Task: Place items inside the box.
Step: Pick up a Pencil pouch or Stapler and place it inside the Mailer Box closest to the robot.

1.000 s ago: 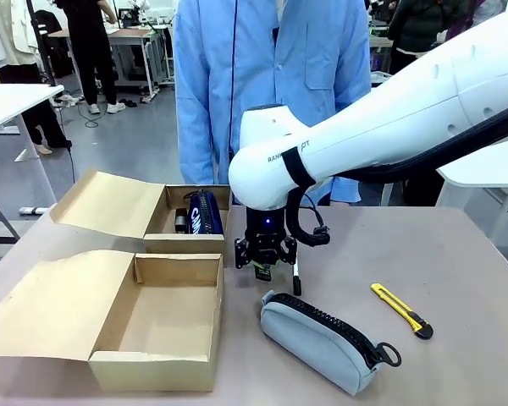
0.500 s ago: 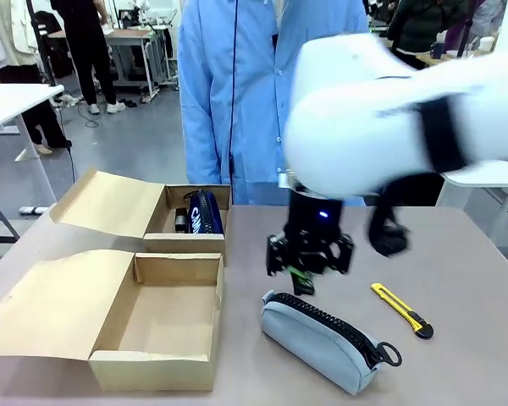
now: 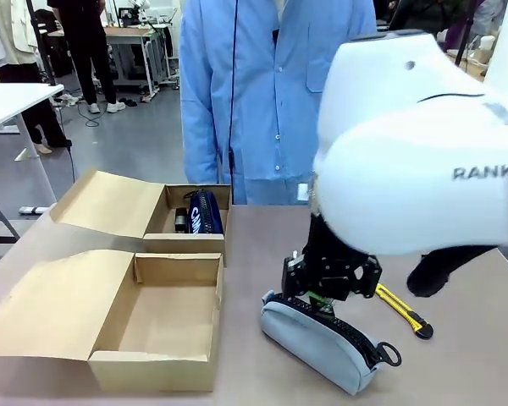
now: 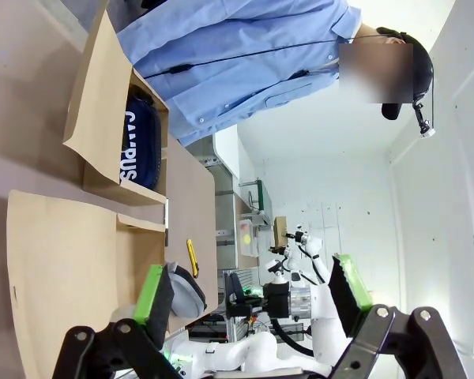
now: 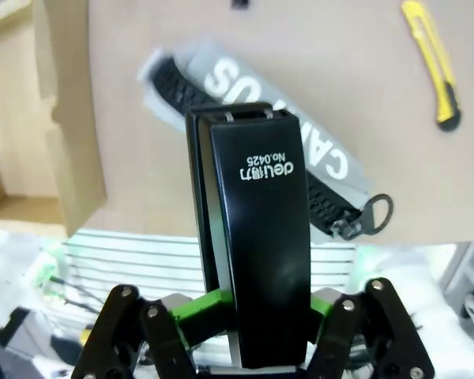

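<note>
1. We see the right gripper (image 3: pixel 326 292) well above the table, over the grey zip pouch (image 3: pixel 322 340). Its fingers are clamped on a black stapler (image 5: pixel 257 221), one green pad on each long side near the stapler's base.
2. The stapler's long axis runs straight out along the fingers. It points away from the wrist and down toward the pouch and the table, so we judge that it hangs roughly upright rather than flat.
3. The coming move turns on where the boxes lie, and both are to the robot's left of the gripper. The near open box (image 3: pixel 152 372) lies across a strip of bare table, and we see nothing in the part of it that shows. The far box (image 3: pixel 186 245) already holds the navy pouch (image 3: pixel 205 211).
4. We judge that the stapler must travel leftward over a cardboard wall, then tilt or lower so its long axis fits the box floor.
5. The right arm carries the item. The left gripper (image 4: pixel 250 288) has its fingers wide apart with nothing between them, and it looks across both boxes from their side.
6. The yellow-black utility knife (image 3: pixel 402 310) lies flat on the table to the right of the gripper, clear of the pouch.
</note>
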`<state>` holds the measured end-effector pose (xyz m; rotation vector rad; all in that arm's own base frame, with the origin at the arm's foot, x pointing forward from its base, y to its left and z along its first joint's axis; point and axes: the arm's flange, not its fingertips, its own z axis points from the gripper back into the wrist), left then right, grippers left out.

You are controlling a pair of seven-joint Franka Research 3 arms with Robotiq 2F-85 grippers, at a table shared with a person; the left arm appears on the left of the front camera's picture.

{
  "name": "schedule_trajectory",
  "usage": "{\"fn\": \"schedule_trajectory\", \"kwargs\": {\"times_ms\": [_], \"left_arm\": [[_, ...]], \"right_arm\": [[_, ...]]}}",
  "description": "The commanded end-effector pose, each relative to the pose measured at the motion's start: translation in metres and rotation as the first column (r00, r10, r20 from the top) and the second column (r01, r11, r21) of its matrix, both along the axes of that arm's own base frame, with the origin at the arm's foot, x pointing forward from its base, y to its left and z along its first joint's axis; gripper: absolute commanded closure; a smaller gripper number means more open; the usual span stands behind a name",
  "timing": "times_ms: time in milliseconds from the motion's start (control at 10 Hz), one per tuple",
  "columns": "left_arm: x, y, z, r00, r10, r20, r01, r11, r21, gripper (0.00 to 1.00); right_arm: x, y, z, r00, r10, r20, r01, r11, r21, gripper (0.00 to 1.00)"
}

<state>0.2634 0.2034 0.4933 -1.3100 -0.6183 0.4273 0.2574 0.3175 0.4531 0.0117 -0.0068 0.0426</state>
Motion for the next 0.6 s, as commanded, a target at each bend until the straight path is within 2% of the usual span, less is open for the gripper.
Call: {"fn": "schedule_trajectory", "kwargs": {"times_ms": [0, 200, 500], "left_arm": [[-0.001, -0.001, 0.000, 1.000, -0.004, 0.025, 0.004, 1.000, 0.001, 0.00], [-0.001, -0.001, 0.000, 1.000, -0.004, 0.025, 0.004, 1.000, 0.001, 0.00], [-0.001, -0.001, 0.000, 1.000, -0.004, 0.025, 0.004, 1.000, 0.001, 0.00]], "right_arm": [[-0.004, 0.069, -0.011, 0.989, 0.134, 0.065, -0.130, 0.990, -0.061, 1.00], [-0.009, 0.148, -0.022, 0.977, 0.186, 0.108, -0.178, 0.981, -0.083, 1.00], [0.007, 0.234, -0.050, 0.983, 0.167, 0.074, -0.157, 0.980, -0.119, 1.00]]}}
